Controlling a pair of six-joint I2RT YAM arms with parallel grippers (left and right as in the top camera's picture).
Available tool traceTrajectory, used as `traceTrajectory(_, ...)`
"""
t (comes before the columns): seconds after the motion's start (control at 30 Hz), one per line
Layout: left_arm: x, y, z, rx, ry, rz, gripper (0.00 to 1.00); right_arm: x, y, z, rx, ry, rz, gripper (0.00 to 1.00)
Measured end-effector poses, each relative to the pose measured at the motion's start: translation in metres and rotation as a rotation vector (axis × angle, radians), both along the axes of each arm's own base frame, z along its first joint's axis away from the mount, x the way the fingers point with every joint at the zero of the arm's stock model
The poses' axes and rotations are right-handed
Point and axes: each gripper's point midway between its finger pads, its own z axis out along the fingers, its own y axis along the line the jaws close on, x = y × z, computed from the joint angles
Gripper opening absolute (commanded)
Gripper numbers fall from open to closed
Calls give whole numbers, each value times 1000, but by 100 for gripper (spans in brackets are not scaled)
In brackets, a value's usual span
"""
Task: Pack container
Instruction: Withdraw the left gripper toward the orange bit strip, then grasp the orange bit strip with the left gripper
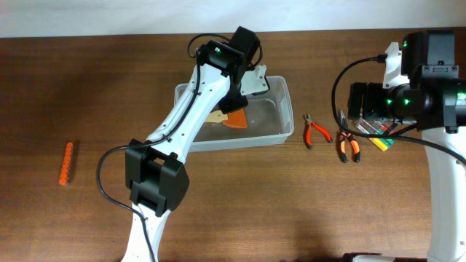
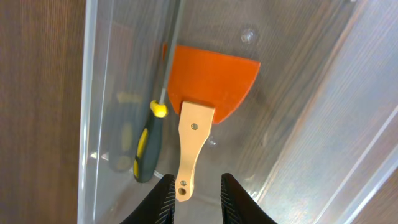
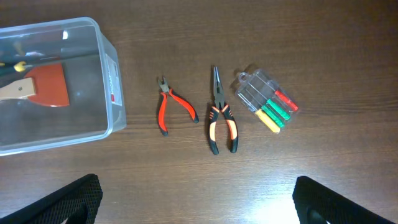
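The container is a clear tub at the table's middle. In it lie a scraper with an orange blade and a pale wooden handle, and a black and yellow screwdriver. My left gripper is part open, over the container. The end of the scraper's handle lies well below its fingers. In the overhead view the left gripper sits under its wrist. My right gripper is wide open and empty above the tools, right of the container.
Red pliers, orange and black long-nose pliers and a clear pack of small screwdrivers lie right of the container. An orange ribbed stick lies far left. The right arm hangs over the right edge.
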Motion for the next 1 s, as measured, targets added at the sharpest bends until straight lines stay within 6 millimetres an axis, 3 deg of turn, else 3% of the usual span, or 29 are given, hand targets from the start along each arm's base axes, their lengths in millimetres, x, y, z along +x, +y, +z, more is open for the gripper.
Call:
traceTrajectory(0.03,0,0,0,2,-2,-3,30,0,0,0,0,0,0,99)
traceTrajectory(0.17,14,0,7,-3,-72,52,64,0,0,0,0,0,0,99)
traceTrajectory(0.23,20,7,19,2,-123,122,73,0,0,0,0,0,0,99)
traceTrajectory(0.33,27,32,54,-4,-220,256,77,0,0,0,0,0,1,99)
traceTrajectory(0.4,29,61,88,-23,-288,361,81,0,0,0,0,0,0,99)
traceTrajectory(0.47,24,106,120,-34,-332,487,82,0,0,0,0,0,0,99)
traceTrajectory(0.53,14,159,142,-30,-347,639,82,0,0,0,0,0,0,99)
traceTrajectory(0.6,0,222,151,-22,-330,824,82,0,0,0,0,0,0,99)
traceTrajectory(0.7,-22,303,131,-37,-217,1068,81,0,0,0,0,-1,0,99)
traceTrajectory(0.8,-43,361,82,-52,-50,1258,81,0,0,0,0,-1,0,99)
traceTrajectory(1.0,-74,420,-11,-64,161,1449,81,2,0,1,0,-9,1,99)
